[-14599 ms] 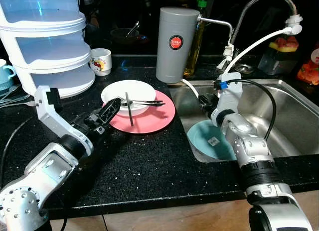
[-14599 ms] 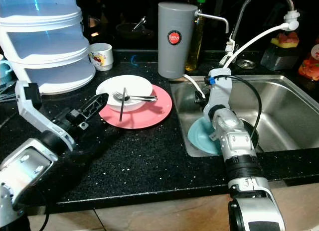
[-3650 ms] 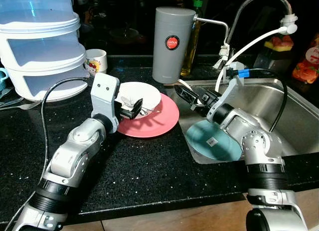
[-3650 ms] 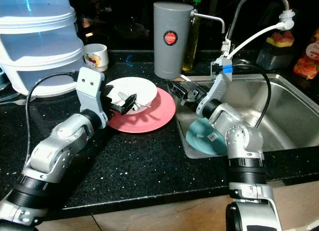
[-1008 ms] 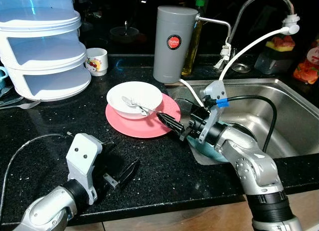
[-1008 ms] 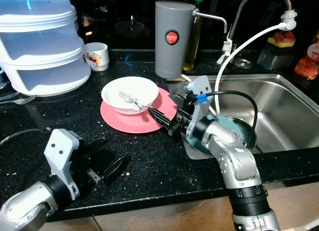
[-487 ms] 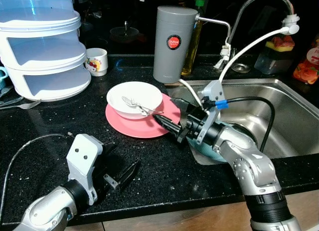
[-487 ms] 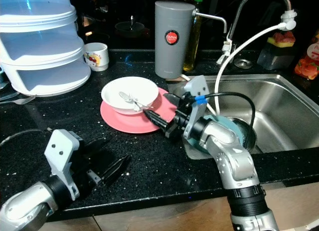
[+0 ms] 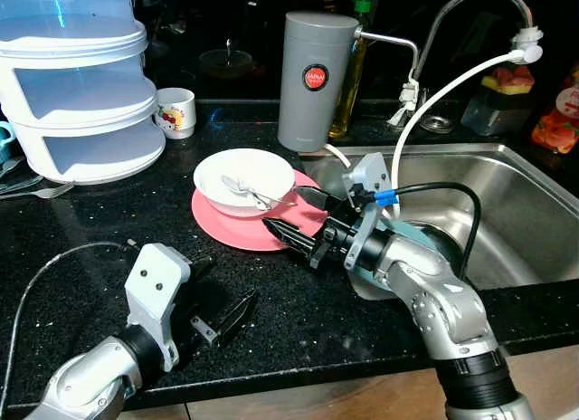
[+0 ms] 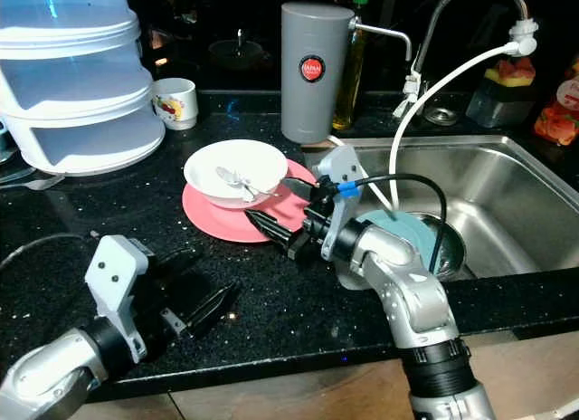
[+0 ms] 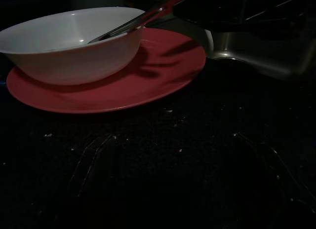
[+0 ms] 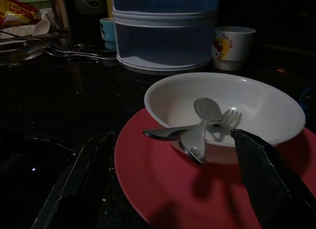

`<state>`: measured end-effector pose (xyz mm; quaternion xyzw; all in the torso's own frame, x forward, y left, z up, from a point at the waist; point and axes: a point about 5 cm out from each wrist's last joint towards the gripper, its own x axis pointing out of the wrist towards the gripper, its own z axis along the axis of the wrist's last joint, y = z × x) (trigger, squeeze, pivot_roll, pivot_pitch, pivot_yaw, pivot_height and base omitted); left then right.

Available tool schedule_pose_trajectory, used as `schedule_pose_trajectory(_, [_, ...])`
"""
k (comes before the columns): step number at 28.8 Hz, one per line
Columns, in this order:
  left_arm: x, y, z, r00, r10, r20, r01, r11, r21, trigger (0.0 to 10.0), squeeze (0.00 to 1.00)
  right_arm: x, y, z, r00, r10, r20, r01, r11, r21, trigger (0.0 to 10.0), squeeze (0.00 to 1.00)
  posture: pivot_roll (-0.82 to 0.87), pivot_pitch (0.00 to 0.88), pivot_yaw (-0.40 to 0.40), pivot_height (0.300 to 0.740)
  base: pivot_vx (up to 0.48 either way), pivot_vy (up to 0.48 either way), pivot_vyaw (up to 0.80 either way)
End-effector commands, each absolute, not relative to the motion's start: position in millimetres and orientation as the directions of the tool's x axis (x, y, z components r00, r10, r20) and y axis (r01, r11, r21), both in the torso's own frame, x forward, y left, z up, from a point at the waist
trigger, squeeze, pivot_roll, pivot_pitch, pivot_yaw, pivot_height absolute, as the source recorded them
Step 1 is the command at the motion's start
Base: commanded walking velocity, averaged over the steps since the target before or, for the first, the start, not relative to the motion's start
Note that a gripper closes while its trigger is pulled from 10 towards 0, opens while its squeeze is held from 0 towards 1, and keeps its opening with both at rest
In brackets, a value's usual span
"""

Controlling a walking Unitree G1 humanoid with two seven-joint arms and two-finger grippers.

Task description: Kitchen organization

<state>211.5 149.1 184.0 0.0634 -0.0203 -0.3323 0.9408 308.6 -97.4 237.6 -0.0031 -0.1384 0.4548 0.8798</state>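
A white bowl (image 9: pixel 244 177) sits on a pink plate (image 9: pixel 224 232) in the middle of the black counter. A spoon and a fork (image 12: pixel 202 124) lie crossed inside the bowl. My right gripper (image 9: pixel 289 215) is open at the plate's near right rim. One finger hangs over the plate and the other is just off its front edge; nothing is between them. In the right wrist view the fingers (image 12: pixel 74 184) stand wide apart in front of the bowl (image 12: pixel 256 108). My left gripper (image 9: pixel 232 286) is open and low over the counter, short of the plate (image 11: pixel 163 76).
A teal plate (image 9: pixel 423 243) leans in the steel sink (image 9: pixel 525 194) to the right. At the back stand a grey canister (image 9: pixel 313 81), a faucet with a white hose (image 9: pixel 452 76), a mug (image 9: pixel 176 112) and a stacked white container (image 9: pixel 77 85).
My right gripper has slid left from the sink edge to the plate's front right rim. The left arm has moved down toward the counter.
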Motion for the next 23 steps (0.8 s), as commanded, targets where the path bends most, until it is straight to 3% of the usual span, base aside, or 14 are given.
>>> schedule_pose_trajectory(1, [212.0, 147.0, 168.8, 0.772, -0.631, -0.071, 0.635, 0.766, 0.099, 10.0, 0.0, 307.9, -95.4, 238.6, 0.539, 0.802, 0.259, -0.802, 0.582, -0.134, 10.0, 0.0, 0.0, 0.025, -0.05, 0.74, 0.0, 0.0, 0.0])
schedule_pose_trajectory(2, [212.2, 146.7, 168.4, 0.771, -0.632, -0.071, 0.636, 0.765, 0.099, 10.0, 0.0, 307.6, -94.5, 238.8, 0.536, 0.802, 0.264, -0.804, 0.58, -0.129, 10.0, 0.0, 0.01, 0.024, -0.05, 0.74, 0.0, 0.0, 0.0])
schedule_pose_trajectory(4, [212.4, 146.3, 168.1, 0.77, -0.634, -0.071, 0.638, 0.763, 0.099, 10.0, 0.0, 307.1, -93.0, 239.3, 0.533, 0.802, 0.272, -0.807, 0.578, -0.122, 8.3, 0.0, 0.01, 0.024, -0.05, 0.74, 0.0, 0.0, 0.0])
schedule_pose_trajectory(5, [212.4, 146.2, 168.0, 0.769, -0.635, -0.072, 0.639, 0.763, 0.099, 10.0, 0.0, 307.0, -92.6, 239.5, 0.532, 0.801, 0.274, -0.808, 0.577, -0.12, 8.3, 0.0, 0.01, 0.024, -0.05, 0.74, 0.0, 0.0, 0.0])
schedule_pose_trajectory(6, [212.6, 145.9, 167.7, 0.768, -0.636, -0.072, 0.64, 0.762, 0.099, 10.0, 0.0, 306.8, -91.6, 239.9, 0.529, 0.802, 0.279, -0.81, 0.575, -0.118, 6.4, 0.0, 0.01, 0.025, -0.05, 0.74, 0.0, 0.0, 0.0])
schedule_pose_trajectory(7, [212.6, 145.9, 167.7, 0.768, -0.636, -0.072, 0.64, 0.762, 0.099, 10.0, 0.0, 306.8, -91.6, 239.9, 0.529, 0.802, 0.279, -0.81, 0.575, -0.118, 6.4, 0.0, 0.01, 0.025, -0.05, 0.74, 0.0, 0.0, 0.0])
schedule_pose_trajectory(9, [212.7, 145.5, 167.2, 0.767, -0.637, -0.074, 0.641, 0.761, 0.099, 10.0, 0.0, 306.6, -90.8, 240.4, 0.525, 0.803, 0.283, -0.812, 0.572, -0.115, 5.1, 0.0, 0.01, 0.029, -0.05, 0.74, 0.0, 0.0, 0.0])
schedule_pose_trajectory(18, [212.1, 145.6, 166.0, 0.766, -0.638, -0.078, 0.643, 0.76, 0.099, 10.0, 0.0, 306.0, -89.4, 240.4, 0.518, 0.806, 0.286, -0.818, 0.565, -0.112, 4.2, 0.0, 0.01, 0.03, -0.051, 0.74, 0.0, 0.0, 0.0])
schedule_pose_trajectory(23, [212.0, 145.3, 165.7, 0.764, -0.64, -0.08, 0.645, 0.758, 0.1, 10.0, 0.0, 305.7, -89.3, 240.5, 0.516, 0.808, 0.286, -0.819, 0.562, -0.113, 3.1, 0.0, 0.01, 0.033, -0.049, 0.74, 0.0, 0.0, 0.0])
